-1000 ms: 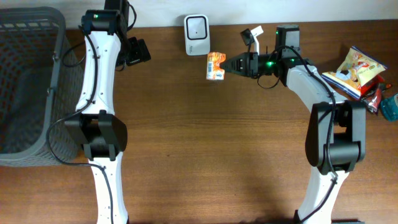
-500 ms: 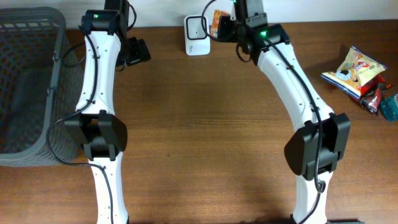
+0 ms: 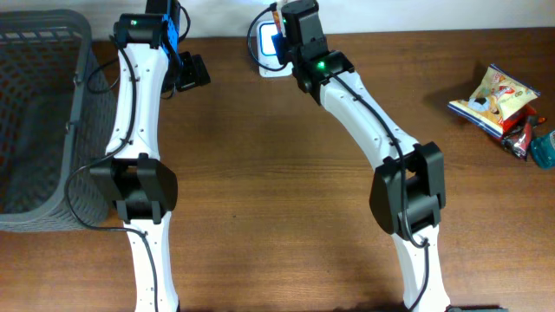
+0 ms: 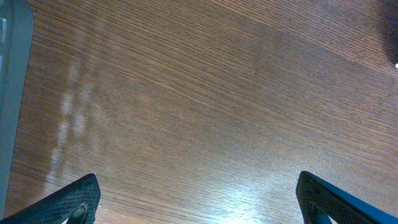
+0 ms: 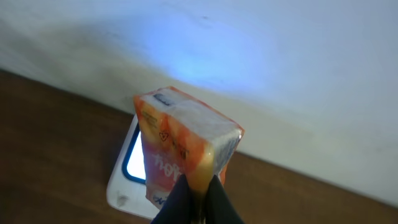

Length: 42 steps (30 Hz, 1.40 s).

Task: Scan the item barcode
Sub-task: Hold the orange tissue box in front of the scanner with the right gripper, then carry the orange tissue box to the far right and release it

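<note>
The item is a small orange and white packet (image 5: 180,143). My right gripper (image 5: 198,186) is shut on its lower edge and holds it up just over the white barcode scanner (image 5: 122,183), whose window glows blue-white. In the overhead view the right gripper (image 3: 290,30) sits at the table's back edge, covering only the scanner's right edge; the packet is almost wholly hidden there. My left gripper (image 4: 198,199) is open over bare wood, nothing between its fingers; from overhead the left gripper (image 3: 186,71) is at the back left.
A grey mesh basket (image 3: 80,104) stands at the left edge of the table. Snack bags (image 3: 494,95) and a teal object (image 3: 545,147) lie at the far right. A pale wall runs behind the scanner.
The right arm moved back to the table's back edge, carrying the packet from in front and right of the scanner to over it. The scanner window now glows blue. The left arm stayed put.
</note>
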Motion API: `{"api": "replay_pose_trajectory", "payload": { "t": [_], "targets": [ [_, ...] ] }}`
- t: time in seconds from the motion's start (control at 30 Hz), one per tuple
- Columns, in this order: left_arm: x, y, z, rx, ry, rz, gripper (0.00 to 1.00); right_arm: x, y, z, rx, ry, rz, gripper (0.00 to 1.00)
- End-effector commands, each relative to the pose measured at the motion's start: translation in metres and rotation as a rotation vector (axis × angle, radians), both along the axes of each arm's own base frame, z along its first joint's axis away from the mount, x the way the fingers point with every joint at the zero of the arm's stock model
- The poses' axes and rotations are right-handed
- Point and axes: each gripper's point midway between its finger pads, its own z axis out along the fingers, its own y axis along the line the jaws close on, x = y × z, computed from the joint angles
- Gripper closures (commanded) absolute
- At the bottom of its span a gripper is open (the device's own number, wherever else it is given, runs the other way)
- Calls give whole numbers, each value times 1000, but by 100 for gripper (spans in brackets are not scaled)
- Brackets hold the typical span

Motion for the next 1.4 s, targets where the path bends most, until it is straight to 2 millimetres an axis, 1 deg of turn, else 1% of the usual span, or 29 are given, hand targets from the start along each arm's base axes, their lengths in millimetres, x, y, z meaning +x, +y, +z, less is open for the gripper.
{"api": "replay_pose_trajectory", "payload": {
  "t": [0.0, 0.1, 0.13, 0.17, 0.2, 0.33, 0.37, 0.4, 0.47, 0.53, 0.57, 0.6, 0.63, 0.67, 0.7, 0.73, 0.77, 0.8, 0.87, 0.93, 0.97, 1.1, 1.13, 1.17, 1.23, 1.27, 1.3, 1.33, 1.37],
  "targets": [
    [0, -2, -5, -8, 11, 7, 1, 11, 7, -33, -137, -13, 31, 96],
    [0, -2, -5, -8, 11, 7, 1, 18, 15, -45, -264, -57, 125, 96],
    [0, -2, -5, -8, 11, 7, 1, 19, 18, -51, -316, -59, 173, 96],
    [0, -2, -5, -8, 11, 7, 1, 19, 20, -54, -375, -64, 212, 96],
    [0, -2, -5, -8, 11, 7, 1, 19, 20, -55, -393, -66, 224, 96],
    [0, -2, -5, -8, 11, 7, 1, 20, 20, -52, -363, -76, 202, 96],
    [0, -2, -5, -8, 11, 7, 1, 23, 13, -45, -291, -80, 125, 96],
    [0, -2, -5, -8, 11, 7, 1, 27, -7, -24, -177, -101, -20, 96],
    [0, -2, -5, -8, 11, 7, 1, 29, -44, 13, -29, -130, -167, 96],
    [0, -2, -5, -8, 11, 7, 1, 25, -96, 49, 69, -137, -303, 96],
    [0, -2, -5, -8, 11, 7, 1, 20, -128, 63, 94, -134, -375, 96],
    [0, -2, -5, -8, 11, 7, 1, 15, -153, 71, 100, -127, -437, 96],
    [0, -2, -5, -8, 11, 7, 1, 3, -204, 83, 107, -114, -564, 96],
    [0, -2, -5, -8, 11, 7, 1, -8, -237, 85, 103, -91, -640, 96],
    [0, -2, -5, -8, 11, 7, 1, -21, -270, 83, 96, -51, -709, 96],
    [0, -2, -5, -8, 11, 7, 1, -36, -308, 79, 85, -1, -783, 96],
    [0, -2, -5, -8, 11, 7, 1, -53, -346, 68, 66, 61, -855, 96],
    [0, -2, -5, -8, 11, 7, 1, -67, -372, 59, 43, 111, -909, 96],
    [0, -2, -5, -8, 11, 7, 1, -101, -428, 40, 17, 215, -1027, 96],
    [0, -2, -5, -8, 11, 7, 1, -123, -463, 27, 47, 265, -1111, 96],
    [0, -2, -5, -8, 11, 7, 1, -131, -475, 20, 58, 295, -1127, 96],
    [0, -2, -5, -8, 11, 7, 1, -159, -505, -12, 70, 414, -1182, 96],
    [0, -2, -5, -8, 11, 7, 1, -169, -518, -26, 69, 443, -1217, 96],
    [0, -2, -5, -8, 11, 7, 1, -175, -525, -35, 83, 460, -1246, 96],
    [0, -2, -5, -8, 11, 7, 1, -182, -531, -53, 124, 502, -1242, 96],
    [0, -2, -5, -8, 11, 7, 1, -185, -534, -57, 132, 510, -1247, 96],
    [0, -2, -5, -8, 11, 7, 1, -186, -537, -60, 133, 505, -1252, 89],
    [0, -2, -5, -8, 11, 7, 1, -185, -538, -61, 134, 502, -1253, 84],
    [0, -2, -5, -8, 11, 7, 1, -184, -539, -62, 134, 502, -1254, 82]
  ]
}}
